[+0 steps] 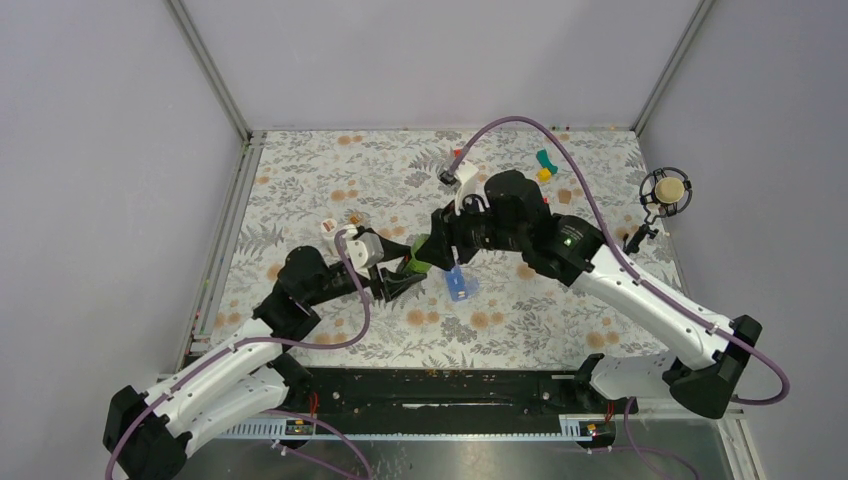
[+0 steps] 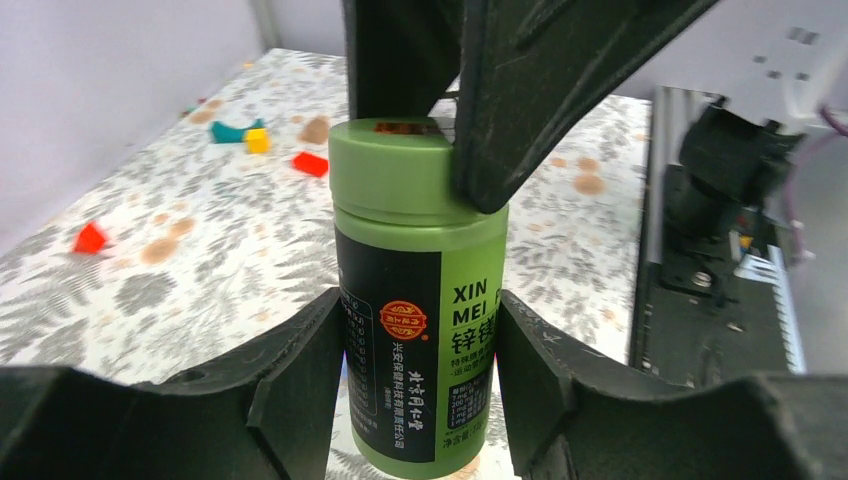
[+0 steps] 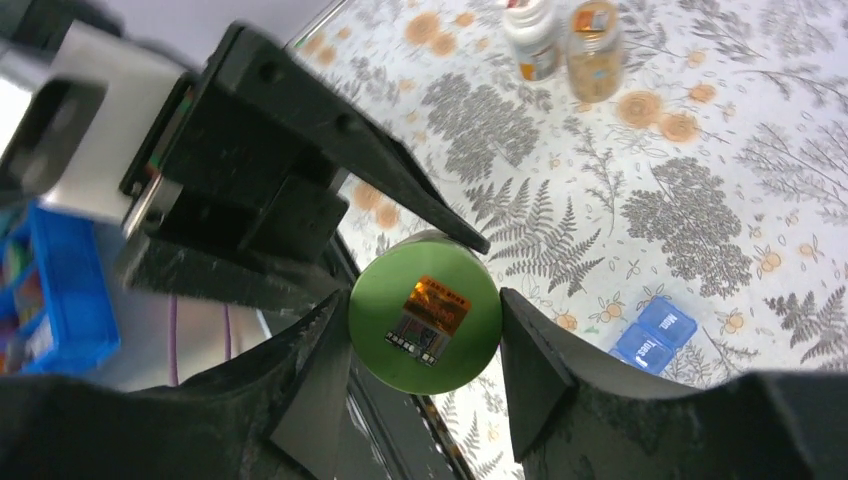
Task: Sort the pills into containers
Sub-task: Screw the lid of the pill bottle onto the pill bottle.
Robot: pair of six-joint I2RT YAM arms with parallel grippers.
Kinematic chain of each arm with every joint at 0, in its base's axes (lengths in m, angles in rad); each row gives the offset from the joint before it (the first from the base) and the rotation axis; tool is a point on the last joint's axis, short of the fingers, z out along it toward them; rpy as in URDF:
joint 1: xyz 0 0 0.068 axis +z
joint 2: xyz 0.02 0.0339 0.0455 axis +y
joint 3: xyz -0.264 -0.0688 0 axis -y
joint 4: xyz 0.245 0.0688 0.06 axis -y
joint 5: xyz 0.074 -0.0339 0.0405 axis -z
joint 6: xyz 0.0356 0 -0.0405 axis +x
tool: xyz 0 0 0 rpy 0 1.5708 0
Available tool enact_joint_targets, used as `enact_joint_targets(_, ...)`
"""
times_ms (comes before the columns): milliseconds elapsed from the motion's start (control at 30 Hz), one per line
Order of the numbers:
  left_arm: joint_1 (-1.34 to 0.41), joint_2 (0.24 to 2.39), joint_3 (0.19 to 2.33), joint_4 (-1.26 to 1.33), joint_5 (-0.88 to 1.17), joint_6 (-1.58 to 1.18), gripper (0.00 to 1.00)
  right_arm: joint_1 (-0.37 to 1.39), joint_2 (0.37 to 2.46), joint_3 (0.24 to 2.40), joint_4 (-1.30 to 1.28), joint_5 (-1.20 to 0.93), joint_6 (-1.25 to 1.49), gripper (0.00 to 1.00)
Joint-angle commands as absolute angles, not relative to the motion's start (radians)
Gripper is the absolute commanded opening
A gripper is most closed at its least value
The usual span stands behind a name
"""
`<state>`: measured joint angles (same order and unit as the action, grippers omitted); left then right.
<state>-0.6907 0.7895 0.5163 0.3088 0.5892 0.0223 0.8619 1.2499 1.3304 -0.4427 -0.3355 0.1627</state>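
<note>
Left fingers (image 2: 300, 390) clamped a smooth green cylindrical bottle (image 2: 420, 300); right fingers (image 3: 310, 400) flanked its round cap (image 3: 425, 312), grip unclear. Translucent blue pill box (image 3: 655, 335) lay on the bench (image 3: 650, 200) beside the bottle, ungrasped.

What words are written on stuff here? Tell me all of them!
"XIN" and "MEI": green bottle label.
"Mon.": blue pill box lid.
"Tues.": the lid beside it.
Small print on the green bottle: too small to read.
Labels on the white bottle and amber bottle: blurred.

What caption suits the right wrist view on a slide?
Right gripper pinches the cap of the green bottle while the left gripper holds its body; blue pill box nearby.
</note>
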Motion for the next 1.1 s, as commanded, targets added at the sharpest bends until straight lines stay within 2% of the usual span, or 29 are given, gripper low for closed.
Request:
enact_joint_targets(0, -0.698, 0.732, 0.491, 0.483, 0.405, 0.032, 0.0, 0.927, 1.297, 1.334, -0.323, 0.125, 0.403, 0.25)
enact_joint_targets(67, -0.698, 0.729, 0.489, 0.475, 0.371, 0.035, 0.0, 0.954, 1.307, 1.34, -0.315, 0.234, 0.434, 0.25)
enact_joint_targets(133, -0.698, 0.735, 0.491, 0.463, 0.357, 0.039, 0.0, 0.956, 1.312, 1.347, -0.312, 0.254, 0.473, 0.33)
enact_joint_targets(167, -0.698, 0.738, 0.491, 0.459, 0.353, 0.039, 0.0, 0.957, 1.312, 1.354, -0.312, 0.252, 0.48, 0.47)
enact_joint_targets(233, -0.697, 0.743, 0.491, 0.45, 0.361, 0.04, 0.0, 0.955, 1.297, 1.351, -0.289, 0.174, 0.431, 0.84)
enact_joint_targets(267, -0.698, 0.744, 0.491, 0.447, 0.369, 0.041, 0.0, 0.954, 1.283, 1.338, -0.273, 0.123, 0.388, 0.94)
enact_joint_targets(300, -0.698, 0.745, 0.492, 0.443, 0.382, 0.04, 0.0, 0.953, 1.262, 1.323, -0.256, 0.066, 0.337, 0.99)
enact_joint_targets(500, -0.698, 0.772, 0.529, 0.378, 0.557, 0.056, 0.0, 0.91, 1.127, 1.244, -0.304, -0.339, 0.025, 0.99)
enact_joint_targets(600, -0.698, 0.792, 0.58, 0.305, 0.687, 0.068, 0.0, 0.909, 1.071, 1.225, -0.404, -0.461, -0.134, 1.0)
enact_joint_targets(800, -0.697, 0.827, 0.623, 0.261, 0.868, 0.069, 0.0, 0.908, 1.052, 1.26, -0.585, -0.483, -0.3, 1.0)
enact_joint_targets(967, -0.698, 0.844, 0.642, 0.233, 0.921, 0.075, 0.0, 0.908, 1.107, 1.324, -0.689, -0.508, -0.353, 0.99)
enact_joint_targets(1067, -0.698, 0.856, 0.651, 0.219, 0.94, 0.075, 0.0, 0.908, 1.121, 1.334, -0.648, -0.463, -0.313, 0.92)
